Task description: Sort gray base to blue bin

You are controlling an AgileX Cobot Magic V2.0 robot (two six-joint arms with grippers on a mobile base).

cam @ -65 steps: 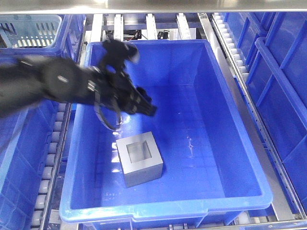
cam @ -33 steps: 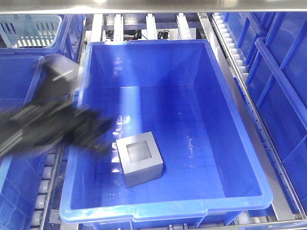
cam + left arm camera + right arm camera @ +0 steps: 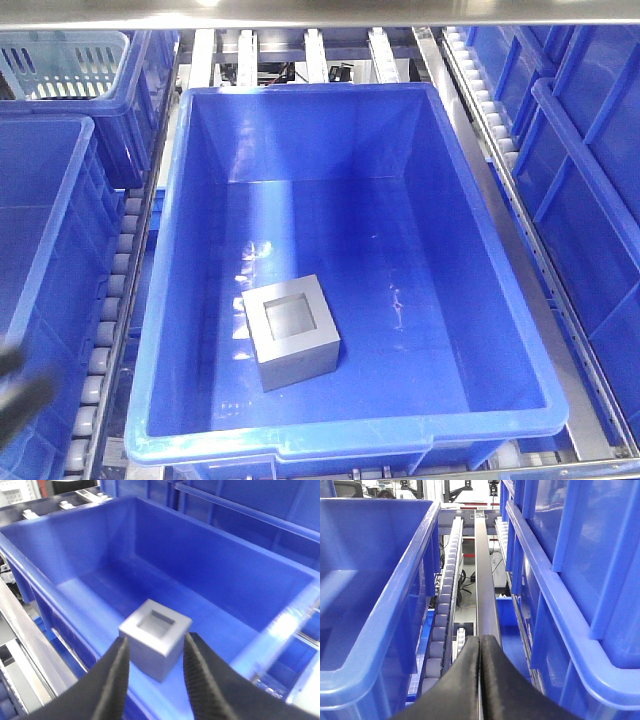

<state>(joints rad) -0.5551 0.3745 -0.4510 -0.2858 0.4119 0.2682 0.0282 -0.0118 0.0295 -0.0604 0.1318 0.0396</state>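
In the blue bin [image 3: 500, 330], the gray base [image 3: 293, 332] is sitting flat on the floor, recess facing up, left of center and nearer the front wall. It is lying close to the left wall but apart from it, rotated a bit against the bin's sides. The right half and the back of the bin floor are lying open, and all four rolled rims are showing unobstructed from the front view.

The left end effector [image 3: 152, 662] is hanging outside and above the bin's near rim, fingers [image 3: 116, 677] spread, with the base framed in the gap between them but well apart from both tips, nothing pinched. In the front view only a dark blur is showing at the lower left corner, over the neighbouring blue tub [image 3: 40, 230].

The right end effector [image 3: 480, 652] is sitting in front of the gap between two blue tubs, its fingers pressed together tip to tip, holding nothing. It is pointing along a roller track [image 3: 445, 605] and a metal rail [image 3: 485, 580].

The bin is resting on roller conveyor lanes [image 3: 115, 290], with more blue tubs crowding both sides and a pale slotted basket [image 3: 65, 62] sitting at the back left. A metal shelf edge [image 3: 320, 12] is running across the top.
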